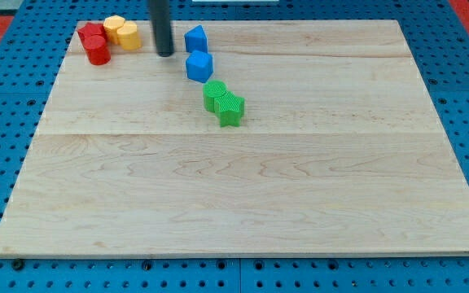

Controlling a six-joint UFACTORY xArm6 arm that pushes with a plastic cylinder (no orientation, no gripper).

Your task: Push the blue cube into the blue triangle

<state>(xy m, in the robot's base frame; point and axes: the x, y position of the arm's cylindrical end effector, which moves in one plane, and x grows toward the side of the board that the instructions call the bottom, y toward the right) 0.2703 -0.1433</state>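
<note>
The blue cube [199, 66] sits on the wooden board near the view's top, left of centre. The blue triangle [195, 38] lies just above it, with no gap seen between them. My tip [165, 54] is the lower end of the dark rod that comes down from the view's top. It rests on the board to the left of both blue blocks, about level with where they meet, touching neither.
Two red blocks [94, 43] and two yellow blocks [122, 31] cluster at the board's top left corner, left of my tip. Two green blocks [224, 102] touch each other just below and right of the blue cube. The board's top edge [300, 21] is close by.
</note>
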